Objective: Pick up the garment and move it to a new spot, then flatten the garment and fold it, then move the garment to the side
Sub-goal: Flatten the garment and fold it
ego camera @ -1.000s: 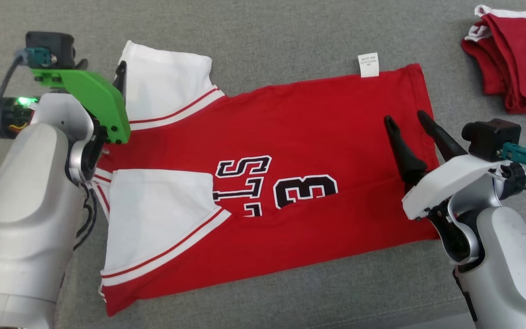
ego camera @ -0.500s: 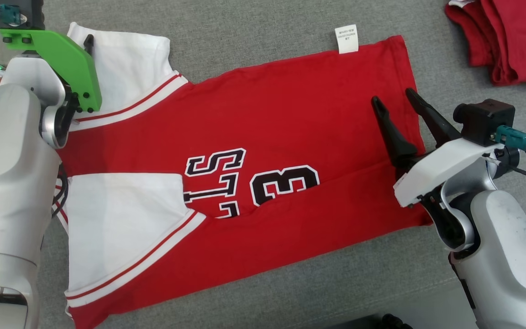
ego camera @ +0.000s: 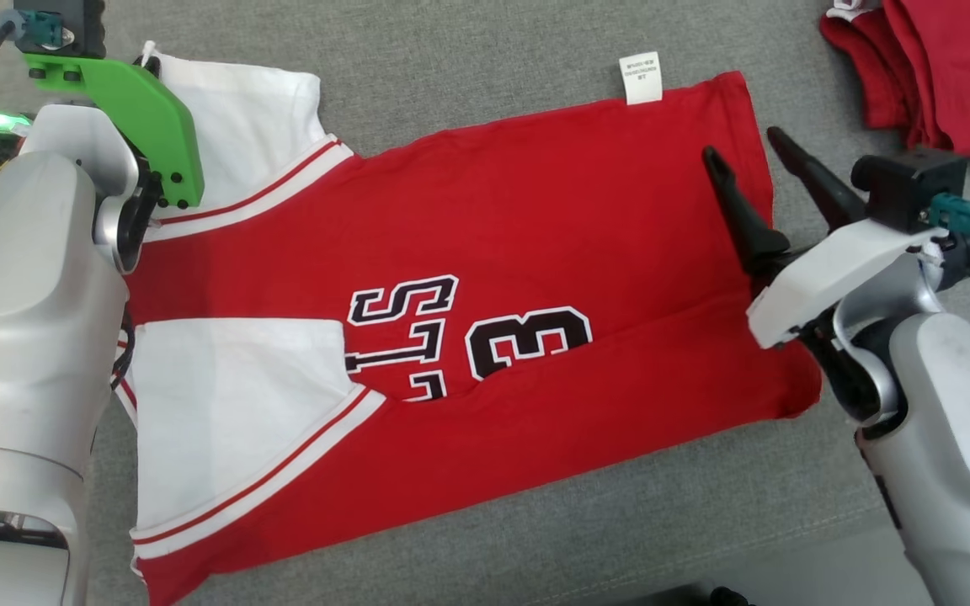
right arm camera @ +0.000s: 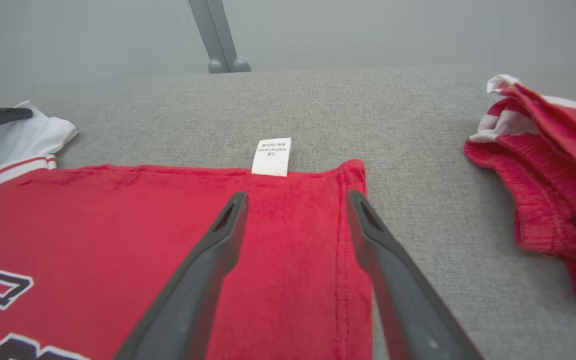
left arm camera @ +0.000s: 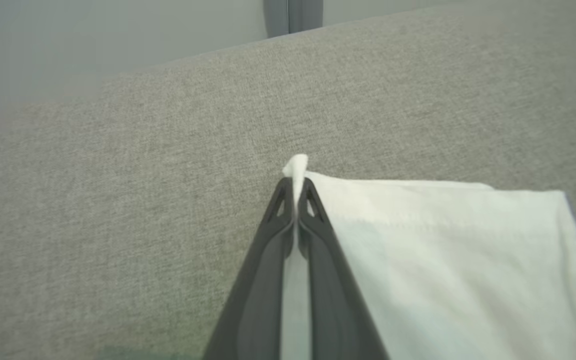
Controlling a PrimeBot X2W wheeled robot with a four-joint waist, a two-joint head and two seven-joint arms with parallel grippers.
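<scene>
A: Where is the shirt now?
B: The red cloth sports shirt with white sleeves and a black 3 (ego camera: 535,227) lies spread out in the middle of the grey cloth-covered bench (ego camera: 468,50), neck to the left, bottom edge to the right

A: Is it flat?
B: Mostly. I think picking it up, moving it and smoothing it are done. The near white sleeve (ego camera: 232,396) lies over the front and hides part of the black letters, so the near side looks folded in

A: What are the arms doing?
B: The left end effector (left arm camera: 295,187) is clenched on the corner of the far white sleeve (ego camera: 241,126). The right end effector (ego camera: 744,145) is released, with its two dark fingers spread wide over the far right corner of the shirt, near the small white label (ego camera: 642,77). I cannot tell if it touches the cloth

A: So what is left?
B: I think the far side must be folded in, then the shirt folded smaller, then moved to the side. The heap of other red clothes (ego camera: 931,76) sits far right, apart from it
</scene>
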